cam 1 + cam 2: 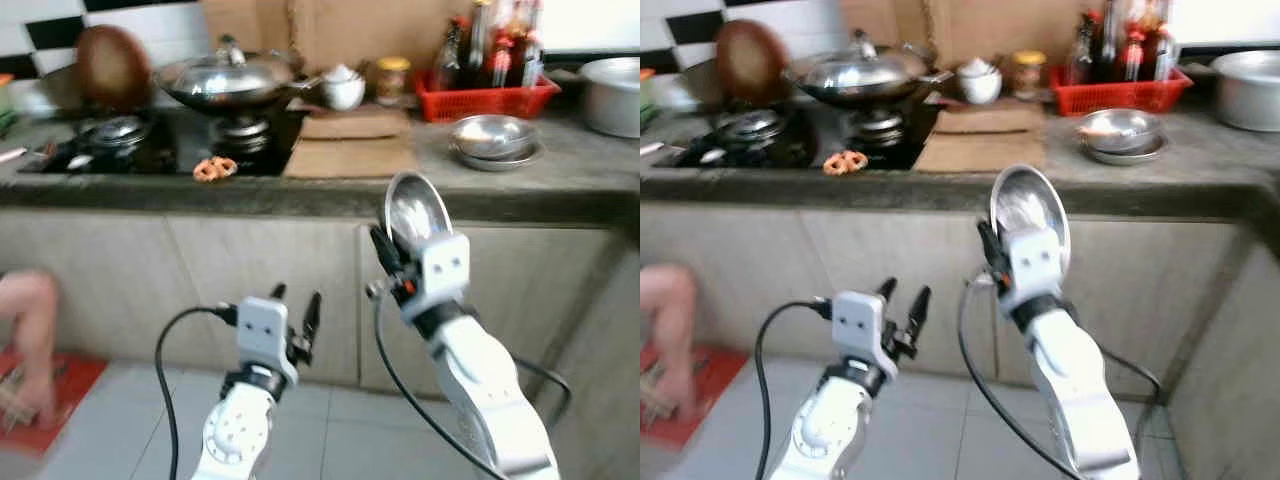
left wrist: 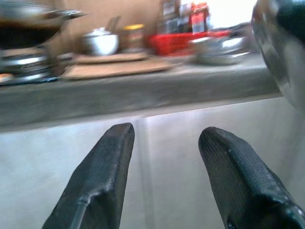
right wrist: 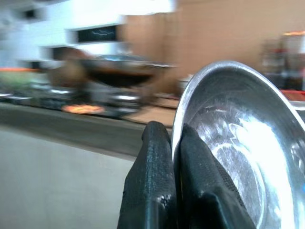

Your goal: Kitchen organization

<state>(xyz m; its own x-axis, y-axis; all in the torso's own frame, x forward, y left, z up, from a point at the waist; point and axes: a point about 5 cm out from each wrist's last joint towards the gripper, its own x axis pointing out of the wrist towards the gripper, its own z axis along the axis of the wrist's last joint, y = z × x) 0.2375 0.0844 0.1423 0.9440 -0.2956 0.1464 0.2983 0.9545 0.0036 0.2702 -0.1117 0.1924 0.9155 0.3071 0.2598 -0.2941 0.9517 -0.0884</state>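
right gripper (image 1: 388, 258): pinching rim of a steel plate (image 1: 417, 211), held on edge in front of the table (image 1: 300, 195), higher than its top
left gripper (image 1: 297, 312): fingers spread, holding nothing
how to: prob move in over the edge first, then level it over the steel bowls (image 1: 493, 139)
red basket (image 1: 485, 98): sauce bottles
wok (image 1: 228, 80): lid on, contents hidden

Both head views look forward and down at the worktop (image 1: 330, 195) from a short way back, its edge crossing the upper half of each frame; the right eye sits slightly offset. Each wrist view looks along its own tool from just above worktop height, close to the cabinet front. All four share the red basket (image 1: 485, 98) and the wok (image 1: 860, 75).
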